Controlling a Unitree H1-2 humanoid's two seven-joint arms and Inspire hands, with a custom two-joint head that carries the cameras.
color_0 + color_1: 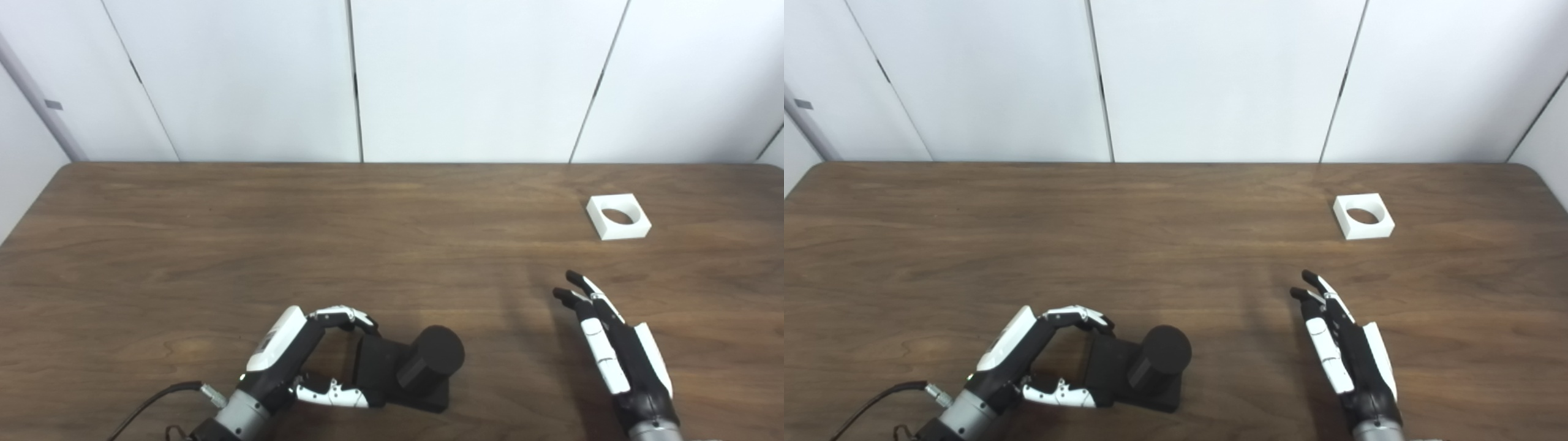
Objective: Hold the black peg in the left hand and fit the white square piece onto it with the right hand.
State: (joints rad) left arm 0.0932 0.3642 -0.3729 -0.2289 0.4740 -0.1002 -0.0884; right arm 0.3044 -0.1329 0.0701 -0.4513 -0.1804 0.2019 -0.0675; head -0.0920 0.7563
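**One hand has the peg, the other is going for the square**

The black peg sits at the near edge of the brown worktop. It is a round post on a flat black base. The left hand is at the base, with its fingers curled over the top and the thumb along the near side. It looks like it is holding the base so the peg cannot slide, but I cannot tell how tight the hold is.

The white square piece lies flat, far off on the right side, hole facing up. Nothing touches it. The right hand is well short of it, fingers straight and holding nothing, pointing toward the square. It probably has to reach out and pick it up next.
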